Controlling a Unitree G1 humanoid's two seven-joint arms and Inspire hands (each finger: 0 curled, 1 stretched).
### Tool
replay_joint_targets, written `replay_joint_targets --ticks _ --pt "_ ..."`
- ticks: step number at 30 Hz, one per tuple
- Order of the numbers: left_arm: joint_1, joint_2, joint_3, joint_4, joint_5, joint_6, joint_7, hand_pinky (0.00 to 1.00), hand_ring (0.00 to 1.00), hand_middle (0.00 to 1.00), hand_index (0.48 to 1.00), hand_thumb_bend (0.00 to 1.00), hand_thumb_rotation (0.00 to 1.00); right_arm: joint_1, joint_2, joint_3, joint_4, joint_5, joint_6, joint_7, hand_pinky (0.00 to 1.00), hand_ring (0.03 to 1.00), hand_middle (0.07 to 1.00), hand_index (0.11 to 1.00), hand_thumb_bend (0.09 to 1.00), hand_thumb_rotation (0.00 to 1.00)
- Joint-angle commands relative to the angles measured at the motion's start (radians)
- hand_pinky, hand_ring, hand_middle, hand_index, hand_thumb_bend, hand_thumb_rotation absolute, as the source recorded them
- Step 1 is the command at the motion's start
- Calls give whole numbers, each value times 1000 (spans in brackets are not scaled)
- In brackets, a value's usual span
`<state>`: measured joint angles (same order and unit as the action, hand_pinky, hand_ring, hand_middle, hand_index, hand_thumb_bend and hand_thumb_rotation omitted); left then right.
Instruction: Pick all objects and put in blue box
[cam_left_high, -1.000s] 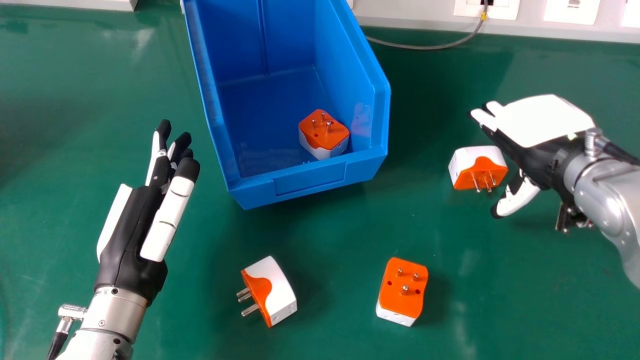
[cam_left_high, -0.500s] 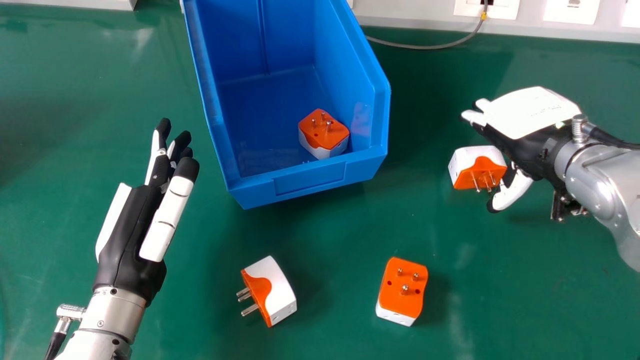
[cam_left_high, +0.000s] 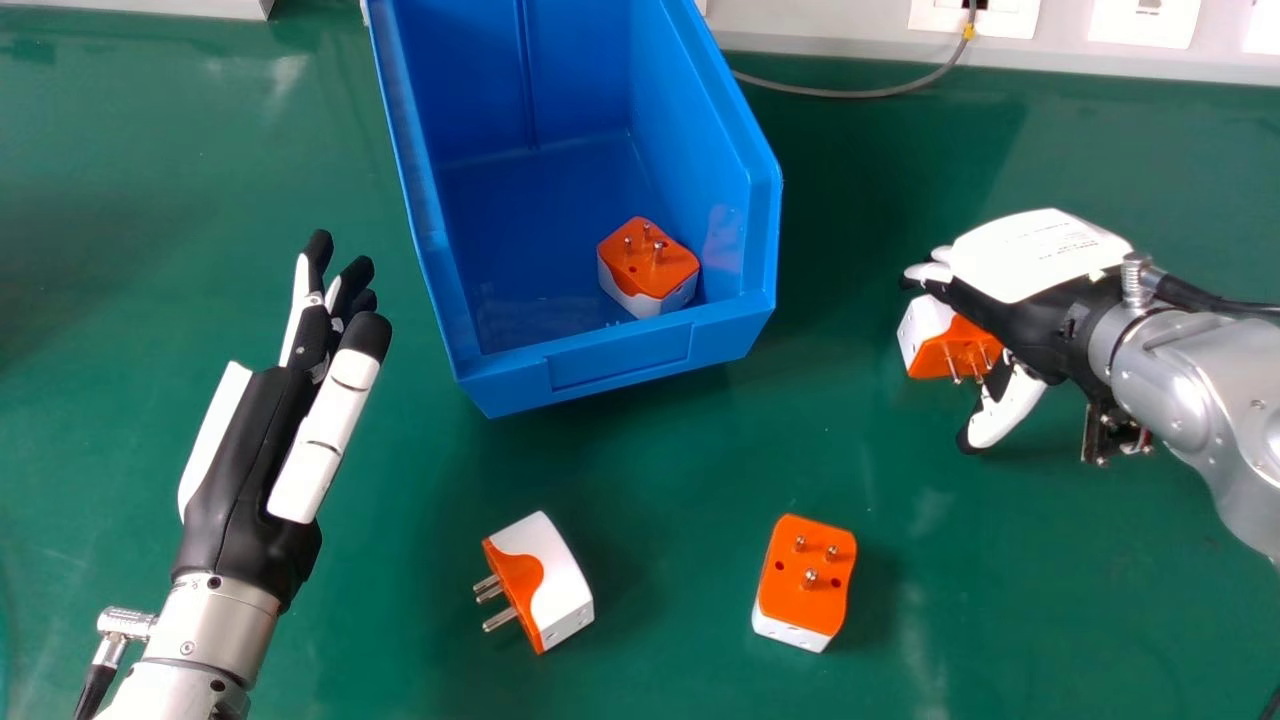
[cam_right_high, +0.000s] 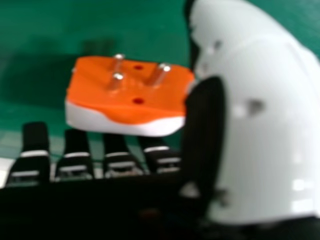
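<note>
The left hand (cam_left_high: 245, 470) and right hand (cam_left_high: 1045, 325) are black with smooth white shells (cam_left_high: 1035, 255), faint print marking the right one's, and have black-tipped white fingers (cam_left_high: 328, 425), silver forearms (cam_left_high: 1185, 390) dotted with small screws (cam_left_high: 187, 648), and black cables (cam_left_high: 1200, 298) running from ribbed metal connectors (cam_left_high: 1137, 282).

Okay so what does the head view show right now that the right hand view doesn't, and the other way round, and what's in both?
Head view alone: the blue box, the adapter inside it, two loose adapters on the near part of the table, the left hand and the gray cable.

Right hand view alone: two small holes in the orange face of the adapter by the right hand.

Both: that adapter with its pins, the right hand and the green table.
</note>
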<state>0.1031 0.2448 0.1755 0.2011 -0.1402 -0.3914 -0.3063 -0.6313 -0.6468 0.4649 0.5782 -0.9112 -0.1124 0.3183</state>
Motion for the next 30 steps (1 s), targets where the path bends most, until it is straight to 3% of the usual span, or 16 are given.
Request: replay_joint_targets --ticks 1,8,20,24,30 --pt "1 10 7 -31 -10 0 -3 996 1000 1000 1000 637 905 -29 1 -5 -3 9 5 -20 822 914 936 900 521 228" --pt "8 15 12 -56 -10 13 -1 987 1000 1000 1000 621 893 -21 4 -6 5 14 2 -22 823 912 928 897 518 222" --pt "15 25 19 -66 2 8 3 998 1000 1000 1000 606 888 -46 5 -4 43 16 -7 -27 824 911 925 888 516 216" --pt "17 33 24 -65 0 2 -1 999 1000 1000 1000 607 900 -56 9 -2 55 12 0 -31 822 909 924 887 516 211" --pt "18 43 26 -54 11 -24 -4 1000 1000 1000 1000 602 934 -79 14 4 83 6 12 -38 820 907 922 885 514 207"
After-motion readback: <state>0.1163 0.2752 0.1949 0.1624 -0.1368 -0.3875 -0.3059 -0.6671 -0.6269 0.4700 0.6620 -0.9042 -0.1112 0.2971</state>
